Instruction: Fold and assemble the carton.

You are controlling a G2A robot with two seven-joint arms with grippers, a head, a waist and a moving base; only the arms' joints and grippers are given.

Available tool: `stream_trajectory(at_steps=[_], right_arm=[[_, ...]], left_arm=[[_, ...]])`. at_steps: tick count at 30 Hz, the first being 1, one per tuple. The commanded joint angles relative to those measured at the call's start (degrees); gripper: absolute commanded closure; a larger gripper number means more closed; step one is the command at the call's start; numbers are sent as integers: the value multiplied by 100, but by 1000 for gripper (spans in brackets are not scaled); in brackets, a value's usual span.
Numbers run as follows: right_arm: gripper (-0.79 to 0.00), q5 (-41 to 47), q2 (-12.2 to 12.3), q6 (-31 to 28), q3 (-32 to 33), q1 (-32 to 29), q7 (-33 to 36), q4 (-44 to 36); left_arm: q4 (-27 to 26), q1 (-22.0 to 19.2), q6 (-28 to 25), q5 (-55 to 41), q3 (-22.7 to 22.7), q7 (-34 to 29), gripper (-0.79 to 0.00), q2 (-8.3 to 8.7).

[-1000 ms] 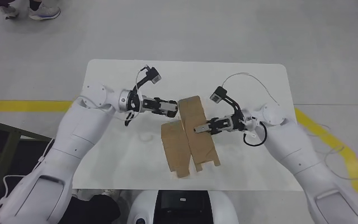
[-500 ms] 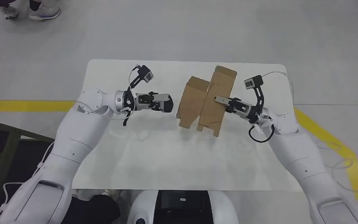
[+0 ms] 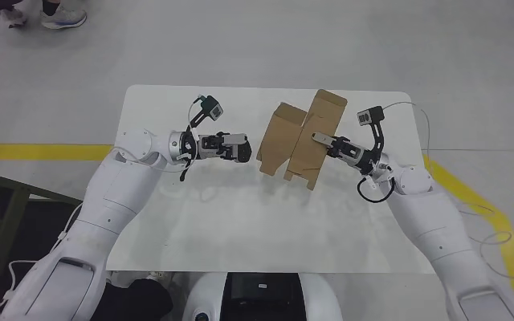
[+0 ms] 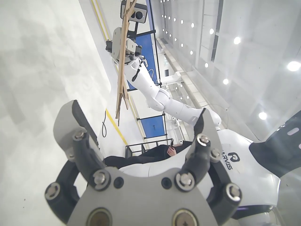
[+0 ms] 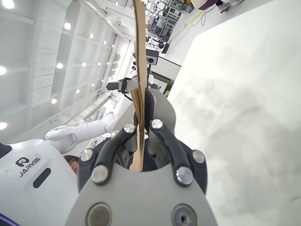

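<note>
A flat brown cardboard carton (image 3: pixel 301 140) hangs above the white table (image 3: pixel 185 225), lifted off it and tilted. My right gripper (image 3: pixel 317 138) is shut on the carton's right-hand panel; in the right wrist view the carton (image 5: pixel 139 55) runs edge-on between the pads (image 5: pixel 147 109). My left gripper (image 3: pixel 245 148) stands open to the left of the carton, a short gap away, holding nothing. In the left wrist view its two fingers (image 4: pixel 80 123) are spread wide, and the carton (image 4: pixel 123 55) shows edge-on farther off with the right arm behind it.
The table's near half and left side are bare. A yellow floor line (image 3: pixel 48 151) runs past both table ends. A person's feet (image 3: pixel 56 12) stand on the floor at the far left, away from the table.
My right gripper raised the carton a little and swung it toward the far right side. My left gripper stayed almost in place, now apart from the carton.
</note>
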Motion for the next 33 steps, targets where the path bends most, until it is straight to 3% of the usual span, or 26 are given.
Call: stream_trajectory(at_steps=[1, 6, 22, 33], right_arm=[[0, 0, 0, 0, 0, 0, 0, 0], [0, -21, -2, 50, 6, -28, -79, -28], [0, -1072, -137, 1663, 71, -802, -3041, -1510], [0, -1835, -147, 2258, 284, -1427, -3901, -2514]], left_arm=[[0, 0, 0, 0, 0, 0, -785, 0], [0, 0, 0, 0, 0, 0, -785, 0], [-564, 590, 389, 200, -360, 1182, -785, 53], [-607, 715, 382, 132, -399, 1468, -785, -7]])
